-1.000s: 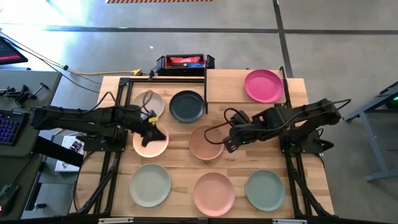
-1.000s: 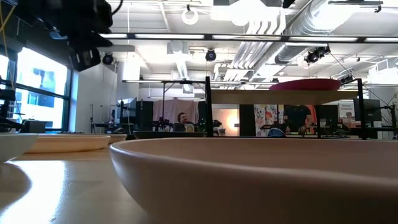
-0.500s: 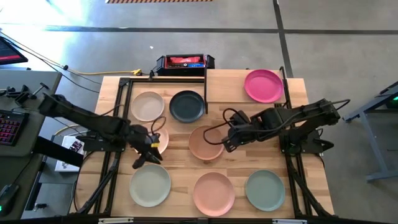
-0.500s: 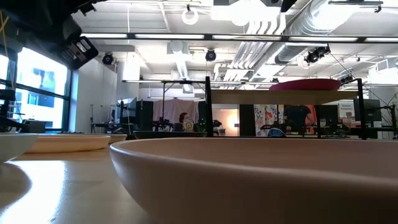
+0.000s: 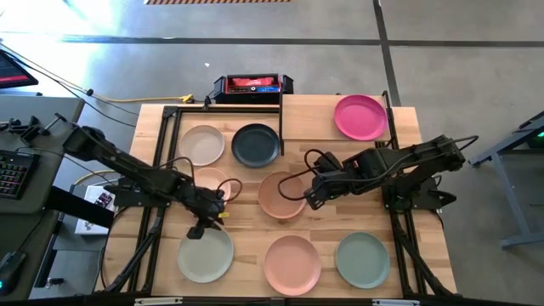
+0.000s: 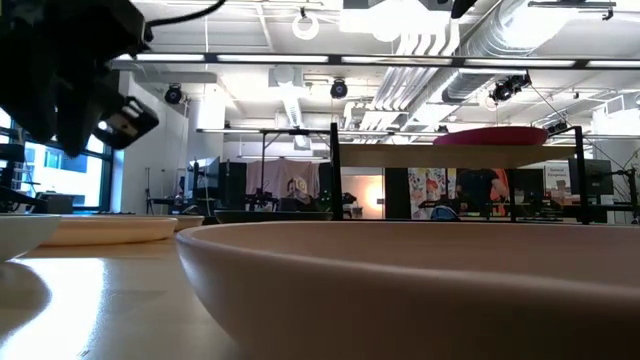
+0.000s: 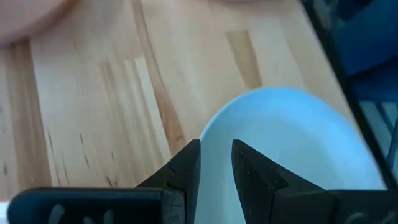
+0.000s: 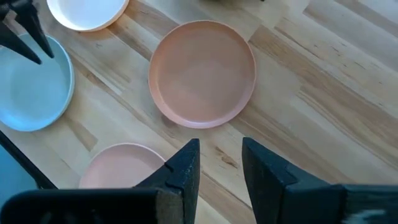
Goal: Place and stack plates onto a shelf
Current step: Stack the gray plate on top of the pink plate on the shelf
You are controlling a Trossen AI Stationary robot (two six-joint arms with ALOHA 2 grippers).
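Note:
Seven plates lie flat on the plank table: cream point(image 5: 202, 144), dark slate point(image 5: 256, 144), peach point(image 5: 210, 180), tan point(image 5: 280, 195), pale green point(image 5: 205, 254), salmon point(image 5: 292, 264) and sage point(image 5: 362, 259). A magenta plate point(image 5: 360, 116) rests on the raised shelf point(image 5: 310, 117) at the far right. My left gripper point(image 5: 197, 228) is open and slants down over the pale green plate's far rim point(image 7: 214, 121), touching nothing that shows. My right gripper point(image 5: 311, 201) hangs open above the table beside the tan plate point(image 8: 202, 71).
A black tray with red contents point(image 5: 252, 85) stands past the table's far edge. Black frame posts point(image 5: 280, 127) rise beside the dark slate plate. In the low view the salmon plate's wall point(image 6: 400, 290) fills the foreground. Bare wood point(image 5: 255, 225) lies between the plate rows.
My left gripper has moved from above the peach plate toward the table's near edge and downward, rolling its wrist, and now stands over the pale green plate's far rim. The cream plate shows more fully. My right arm has kept still.

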